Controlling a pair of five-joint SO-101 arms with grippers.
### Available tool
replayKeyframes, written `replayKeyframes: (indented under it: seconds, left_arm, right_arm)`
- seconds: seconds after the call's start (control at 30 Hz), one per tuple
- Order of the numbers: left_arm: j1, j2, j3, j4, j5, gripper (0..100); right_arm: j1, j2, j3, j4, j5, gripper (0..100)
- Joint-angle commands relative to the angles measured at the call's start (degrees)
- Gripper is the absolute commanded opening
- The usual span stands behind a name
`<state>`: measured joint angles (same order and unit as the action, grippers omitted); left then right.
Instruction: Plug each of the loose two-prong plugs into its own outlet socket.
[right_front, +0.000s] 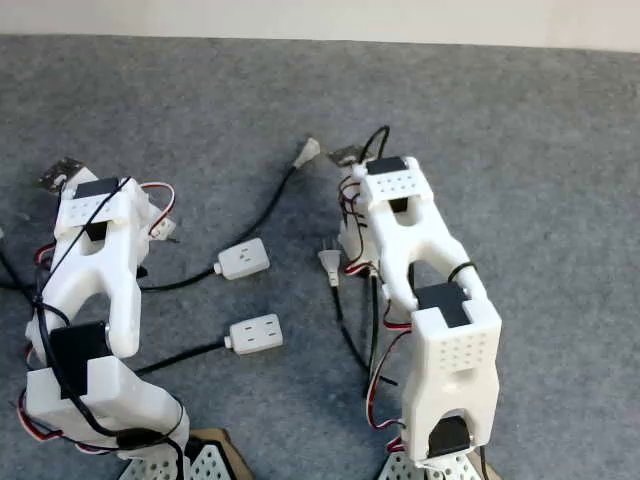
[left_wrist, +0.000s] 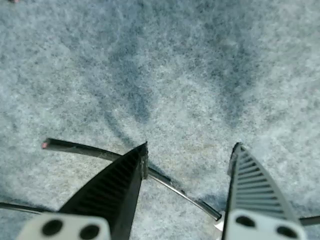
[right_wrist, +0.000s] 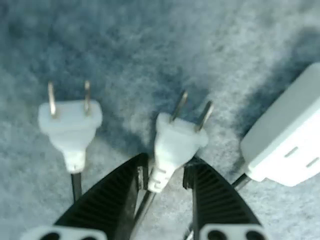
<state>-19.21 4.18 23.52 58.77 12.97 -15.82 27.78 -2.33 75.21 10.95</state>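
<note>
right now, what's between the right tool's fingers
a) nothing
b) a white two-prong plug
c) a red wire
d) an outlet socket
B: in the right wrist view the right tool's part-open fingers stand either side of the tail of a white two-prong plug, while a second plug lies loose on the carpet beside it.

Bright, diffuse light covers the grey felt table covering; soft, broad shadows lie just beyond the left black ribbed gripper.
</note>
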Motion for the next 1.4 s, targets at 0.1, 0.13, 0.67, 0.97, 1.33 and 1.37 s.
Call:
replayKeyframes:
  seconds: [0.1, 0.13, 0.67, 0.97, 1.33, 1.37]
  left_arm:
    - [0.92, -2.07, -0.13, -0.97, 0.18, 27]
    - [0.92, -2.07, -0.13, -0.97, 0.18, 27]
    - [0.92, -2.07, -0.13, -1.05, 0.18, 27]
    - [0.92, -2.07, -0.13, -1.05, 0.18, 27]
    - [2.33, -2.07, -0.13, -1.14, 0.09, 27]
    - [2.33, -2.07, -0.13, -1.14, 0.09, 27]
  right_arm:
    - [-0.48, -1.36, 1.1, -7.87, -11.6, 12.6]
    - [-0.48, -1.36, 1.89, -8.84, -12.22, 12.5]
    - [-0.31, -1.45, 3.3, -5.49, -12.13, 3.2]
    - [-0.4, -1.98, 5.49, -4.44, -12.31, 13.5]
    - [-0.13, -9.54, 17.54, -11.74, -12.31, 12.5]
    - [-0.13, -9.63, 17.54, -12.0, -12.4, 12.5]
